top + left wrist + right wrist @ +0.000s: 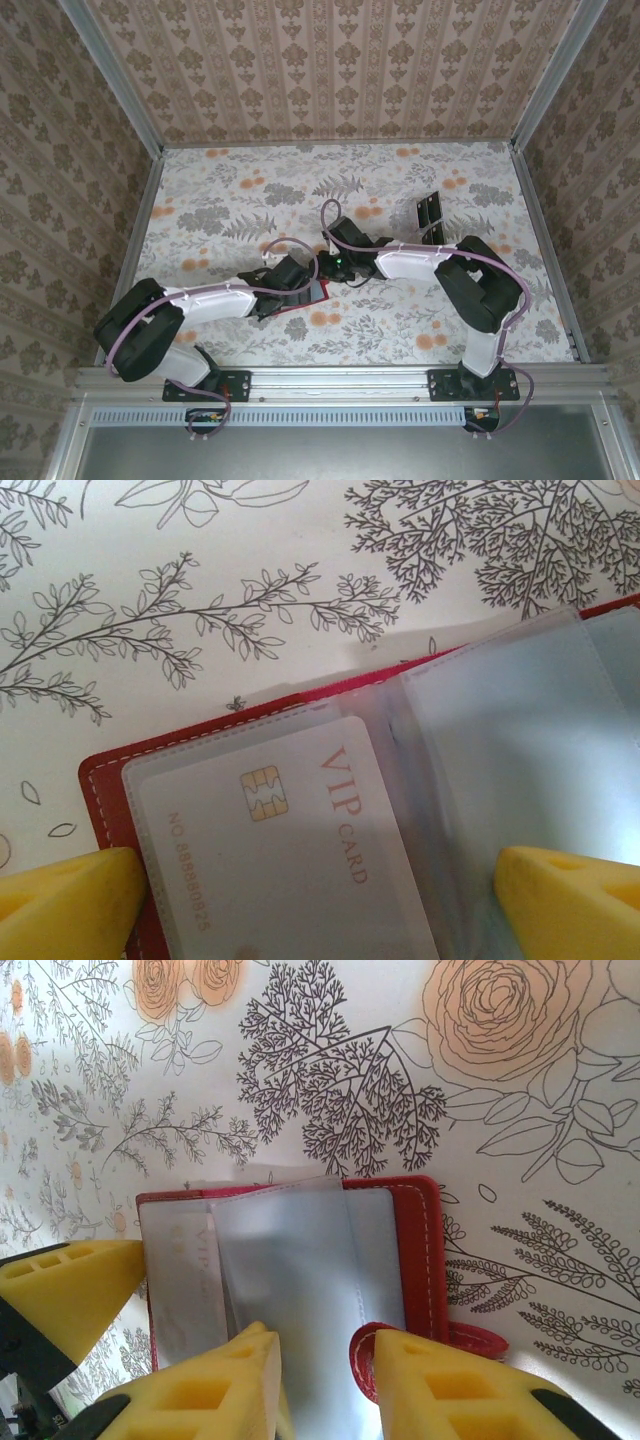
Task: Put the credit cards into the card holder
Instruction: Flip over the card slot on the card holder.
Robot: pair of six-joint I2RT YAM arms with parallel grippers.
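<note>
**STATUS: CARD HOLDER OPEN FLAT, ONE CARD SLEEVED, BOTH TOOLS OVER IT**

**1. Location of the work.** The card holder [320,294] lies opened flat on the worktop [250,190]. In the top view it sits just off the worktop's centre toward 7 o'clock, between my two wrists. A clear rack with black panels [430,212] stands well apart from it, at 2 o'clock from the holder.

**2. Left tool.** My left tool [320,880] is fully released. Its yellow fingertips [70,900] straddle the holder at 8 o'clock and 4 o'clock of the left wrist view. One is by the red stitched border and the other is over the clear pages. I cannot tell whether either pad touches the holder.

**3. Card.** One credit card [270,860], pale, with a gold chip and the print "VIP CARD", sits inside a clear sleeve toward 7 o'clock of that view. Its edges lie within the sleeve's outline. A second sleeve page [500,740] lies at 3 o'clock, on the far side of the holder's fold.

**4. Right tool.** My right tool [325,1345] is partly released, with its two yellow fingers standing apart at 6 o'clock of the right wrist view, over the holder's edge. A clear page shows in the gap between them. The red clasp tab [365,1355] curls against the inner face of the 5 o'clock finger. I cannot tell whether the 7 o'clock finger presses on the page. One left-tool finger [70,1285] shows at 9 o'clock, just beside the holder's border.
</note>
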